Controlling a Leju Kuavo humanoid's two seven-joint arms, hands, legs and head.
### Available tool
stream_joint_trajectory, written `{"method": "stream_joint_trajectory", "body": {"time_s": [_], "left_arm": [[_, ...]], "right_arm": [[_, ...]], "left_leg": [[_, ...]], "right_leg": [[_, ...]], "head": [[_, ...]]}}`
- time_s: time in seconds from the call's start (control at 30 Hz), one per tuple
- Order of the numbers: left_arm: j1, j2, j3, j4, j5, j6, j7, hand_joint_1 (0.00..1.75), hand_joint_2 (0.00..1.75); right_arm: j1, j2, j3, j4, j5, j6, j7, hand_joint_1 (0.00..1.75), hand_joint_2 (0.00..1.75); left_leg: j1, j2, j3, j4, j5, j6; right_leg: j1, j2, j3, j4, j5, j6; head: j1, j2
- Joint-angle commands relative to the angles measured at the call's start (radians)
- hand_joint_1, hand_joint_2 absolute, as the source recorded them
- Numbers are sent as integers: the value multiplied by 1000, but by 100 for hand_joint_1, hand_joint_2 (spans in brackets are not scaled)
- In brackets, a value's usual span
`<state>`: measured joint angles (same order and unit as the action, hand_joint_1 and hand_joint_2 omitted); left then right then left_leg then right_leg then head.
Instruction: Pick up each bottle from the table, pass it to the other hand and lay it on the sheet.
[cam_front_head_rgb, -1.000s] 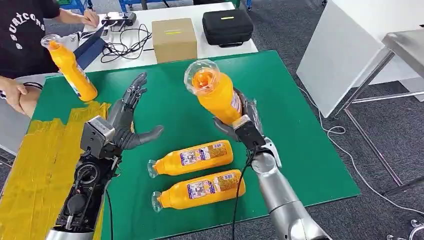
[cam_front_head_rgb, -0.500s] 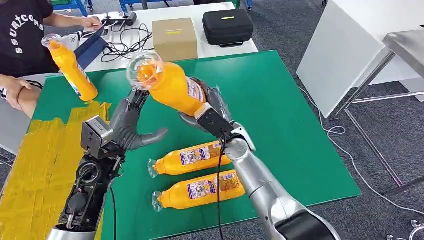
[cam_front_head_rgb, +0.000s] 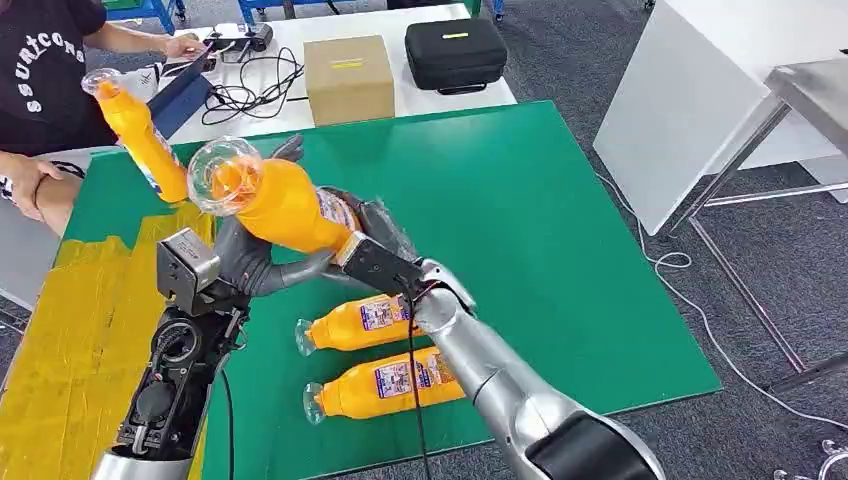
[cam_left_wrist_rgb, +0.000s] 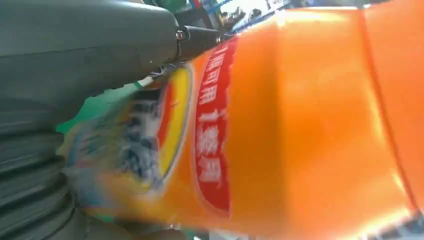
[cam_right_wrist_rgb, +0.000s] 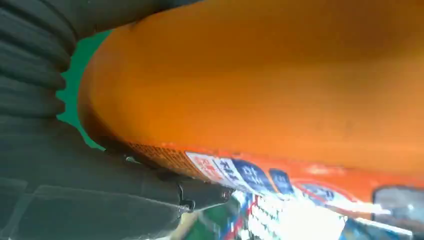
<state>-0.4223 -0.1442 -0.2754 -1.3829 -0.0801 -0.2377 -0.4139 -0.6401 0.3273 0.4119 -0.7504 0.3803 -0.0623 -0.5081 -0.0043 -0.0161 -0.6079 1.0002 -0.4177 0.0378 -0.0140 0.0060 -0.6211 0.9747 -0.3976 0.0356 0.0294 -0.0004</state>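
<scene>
Orange juice bottle (cam_front_head_rgb: 275, 200), cap up toward ten o'clock, is gripped at its base by the right hand (cam_front_head_rgb: 375, 250) and held against the left hand (cam_front_head_rgb: 250, 255), whose fingers are spread with nothing gripped yet, judging by the head view; that suits a handover. The yellow sheet (cam_front_head_rgb: 70, 340) lies at eight o'clock. Two bottles (cam_front_head_rgb: 385, 345) lie on the green table (cam_front_head_rgb: 560, 250) under the right arm. A fourth bottle (cam_front_head_rgb: 145, 140) stands at eleven o'clock, beside a person's arm (cam_front_head_rgb: 35, 185).

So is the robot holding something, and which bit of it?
Yes: the right hand grips an orange bottle around its lower body, near the base. The left hand is open beside it, not yet clearly gripping.
</scene>
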Motion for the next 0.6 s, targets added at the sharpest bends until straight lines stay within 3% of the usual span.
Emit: {"method": "stream_joint_trajectory", "body": {"time_s": [0.03, 0.23, 0.33, 0.4, 0.43, 0.47, 0.6], "left_arm": [[-56, 18, -3, 105, 13, 15, -3, 0, 175], [-66, 19, 3, 139, 16, 24, -4, 0, 175], [-71, 16, 4, 153, 25, 32, -8, 0, 175], [-72, 16, 2, 162, 28, 36, -10, 0, 175], [-71, 16, 1, 162, 29, 38, -10, 40, 175], [-67, 16, 2, 159, 32, 45, -12, 169, 175], [-62, 16, 2, 154, 34, 49, -13, 175, 175]], "right_arm": [[-64, 18, 132, 167, -24, 100, 8, 175, 175], [-56, 18, 174, 160, -25, 148, 9, 175, 175], [-52, 21, 155, 171, -120, 285, 25, 175, 175], [-46, 22, 157, 173, -147, 305, 24, 175, 175], [-44, 21, 160, 172, -152, 304, 24, 175, 175], [-42, 19, 165, 166, -154, 299, 24, 175, 175], [-42, 17, 167, 161, -159, 293, 29, 175, 175]], "left_leg": [[2, 2, 6, 1, -3, -3], [1, 1, 4, 0, -2, -2], [0, 0, 2, 0, -1, -1], [0, 0, 2, 0, -1, -1], [1, 0, 5, 0, -2, -3], [0, 0, 2, 0, -1, -2], [1, 1, 3, 0, -1, -2]], "right_leg": [[2, 0, 7, 0, -3, -2], [1, -1, 5, 0, -2, -1], [0, -1, 3, 0, -1, -1], [0, -1, 3, -1, -1, -1], [2, -1, 6, 0, -3, -2], [0, -1, 3, 0, -1, -1], [1, -1, 3, 0, -1, -1]], "head": [[0, 0], [0, 0], [0, 0], [0, 0], [0, 0], [-1, 0], [0, 0]]}}
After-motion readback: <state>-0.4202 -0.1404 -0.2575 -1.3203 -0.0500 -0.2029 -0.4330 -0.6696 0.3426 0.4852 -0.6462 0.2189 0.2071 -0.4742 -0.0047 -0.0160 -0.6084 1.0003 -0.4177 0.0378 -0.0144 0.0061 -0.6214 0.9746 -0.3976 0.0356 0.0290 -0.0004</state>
